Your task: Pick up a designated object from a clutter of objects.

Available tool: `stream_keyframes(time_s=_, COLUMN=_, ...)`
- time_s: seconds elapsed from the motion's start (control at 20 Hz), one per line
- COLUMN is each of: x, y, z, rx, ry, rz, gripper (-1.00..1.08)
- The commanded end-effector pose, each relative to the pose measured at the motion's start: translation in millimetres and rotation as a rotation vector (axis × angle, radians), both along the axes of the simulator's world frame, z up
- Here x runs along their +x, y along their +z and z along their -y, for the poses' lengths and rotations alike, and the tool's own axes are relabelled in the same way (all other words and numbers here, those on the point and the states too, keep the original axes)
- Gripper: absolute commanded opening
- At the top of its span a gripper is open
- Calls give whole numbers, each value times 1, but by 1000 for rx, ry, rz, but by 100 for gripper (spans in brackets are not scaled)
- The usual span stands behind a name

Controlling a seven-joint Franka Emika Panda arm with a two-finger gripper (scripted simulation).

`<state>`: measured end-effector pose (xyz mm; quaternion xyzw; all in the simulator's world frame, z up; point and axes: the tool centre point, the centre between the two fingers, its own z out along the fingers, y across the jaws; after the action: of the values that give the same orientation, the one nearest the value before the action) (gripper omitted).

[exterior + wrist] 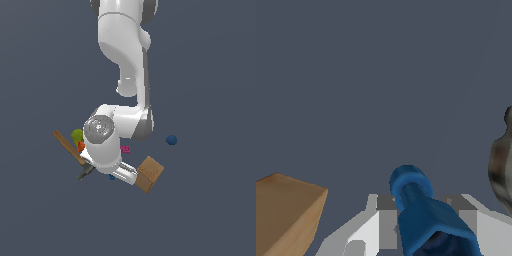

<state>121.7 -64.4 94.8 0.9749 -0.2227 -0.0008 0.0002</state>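
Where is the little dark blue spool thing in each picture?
Exterior view: only a small bit of the dark blue spool piece peeks out under the arm's wrist, on the exterior view's left of the brown box.
Wrist view: the dark blue spool piece fills the near middle, between the fingers of the gripper.
Shared landmark: the brown box appears in both views, beside the piece.
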Motion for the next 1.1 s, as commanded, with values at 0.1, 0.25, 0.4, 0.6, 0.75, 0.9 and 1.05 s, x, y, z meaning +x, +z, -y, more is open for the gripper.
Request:
stream_keyframes(time_s=0.1, x=-9, y=40, z=-13, rx=1, ry=0, rz=2, gripper=-100)
stream_keyframes(time_s=0.25, x=-17, y=73, z=-24, rx=1, ry=0, rz=2, gripper=-100)
stream_keyframes(time_s=0.4, x=-25, y=108, z=-35, rx=0, ry=0, rz=2, gripper=-100)
stream_keyframes(time_s=0.6, x=-35, y=154, z=-50, rx=-1, ry=0, rz=2, gripper=-100)
stream_keyframes(time_s=0.75, x=-43, y=189, z=-61, rx=-1, ry=0, rz=2, gripper=-100)
stream_keyframes(time_s=0.9, x=-50, y=223, z=-72, rx=-1, ry=0, rz=2, gripper=-100)
stream_keyframes(time_s=1.05, x=-56, y=255, z=-83, rx=-1, ry=0, rz=2, gripper=-100)
